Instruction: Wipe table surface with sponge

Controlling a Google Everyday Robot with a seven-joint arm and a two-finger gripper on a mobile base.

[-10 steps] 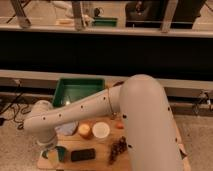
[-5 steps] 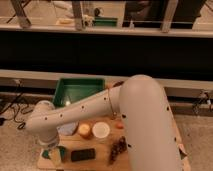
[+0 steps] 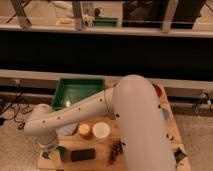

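Observation:
The light wooden table surface fills the lower middle of the camera view. My pale arm sweeps from the right across it to the front left corner. There my gripper points down, open, right over the sponge. The sponge is a small teal-green pad, and the gripper partly hides it. I cannot tell whether the fingers touch it.
A black rectangular block lies just right of the sponge. Behind it are a pale blue-grey cloth, an orange round thing and a white cup. A dark reddish cluster lies further right. A green tray stands at the back left.
The arm has shifted only slightly near the front left corner. Nothing on the table has moved.

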